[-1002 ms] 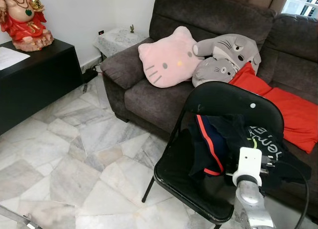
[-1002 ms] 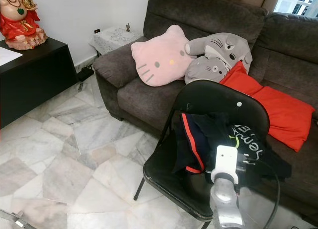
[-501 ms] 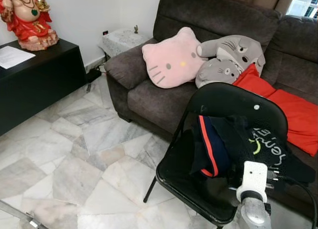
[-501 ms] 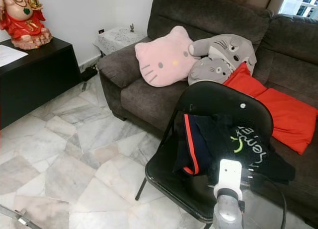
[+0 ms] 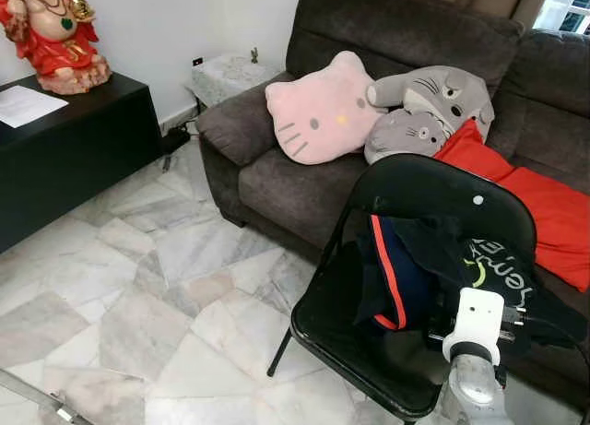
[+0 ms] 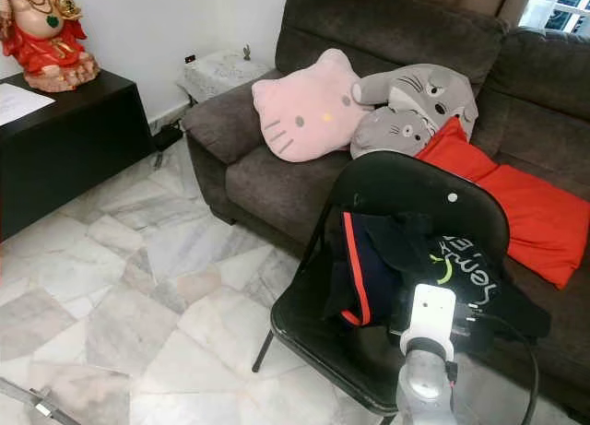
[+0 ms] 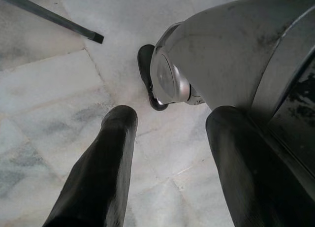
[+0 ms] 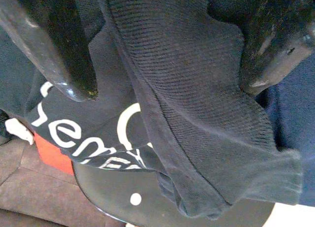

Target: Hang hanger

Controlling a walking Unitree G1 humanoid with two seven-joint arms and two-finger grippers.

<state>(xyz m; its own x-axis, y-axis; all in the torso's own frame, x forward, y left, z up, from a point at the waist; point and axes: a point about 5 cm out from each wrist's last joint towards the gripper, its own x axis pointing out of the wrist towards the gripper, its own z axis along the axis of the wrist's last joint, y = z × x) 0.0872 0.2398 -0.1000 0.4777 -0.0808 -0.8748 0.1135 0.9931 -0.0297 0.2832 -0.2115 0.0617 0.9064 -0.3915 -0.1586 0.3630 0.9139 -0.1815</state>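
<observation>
We see the right gripper (image 8: 162, 54) with fingers spread, poised just above the dark garments (image 5: 433, 268) heaped on the black folding chair (image 5: 369, 342) beside the brown sofa (image 5: 396, 38). We cannot make out a hanger among the clothes. The left gripper (image 7: 167, 153) hangs with fingers apart over the marble floor (image 7: 44, 99).

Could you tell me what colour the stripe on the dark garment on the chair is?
Red stripe, clearest in the left eye view.

A dark brown sofa (image 5: 396, 29) holds a pink cat-face cushion (image 5: 318, 112), two grey plush toys (image 5: 424, 107) and a red cushion (image 5: 544, 204). A red figurine (image 5: 51, 29) sits on a black cabinet (image 5: 74, 158) above a marble floor (image 5: 138, 296).
</observation>
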